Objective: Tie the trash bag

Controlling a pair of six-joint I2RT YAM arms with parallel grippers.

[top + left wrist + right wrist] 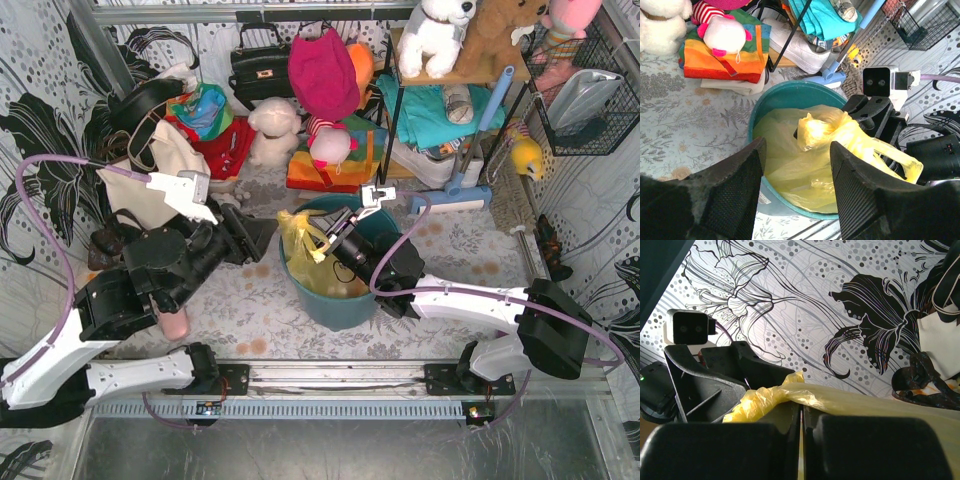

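Observation:
The yellow trash bag (300,238) sits inside the teal bucket (335,305) at the table's middle. My right gripper (322,236) reaches over the bucket from the right and is shut on a gathered strip of the bag's top. In the right wrist view the strip (790,396) lies pinched between the closed jaws (801,416). My left gripper (268,234) is open and empty, just left of the bucket. In the left wrist view its fingers (797,167) frame the bag (805,150) and the bucket's rim (790,95). No white paper shows.
Stuffed toys, a rainbow cloth stack (325,170), a cream tote bag (160,170) and handbags crowd the back. A black rack (440,100) and a blue mop (455,185) stand at the back right. A metal rail (330,378) runs along the near edge.

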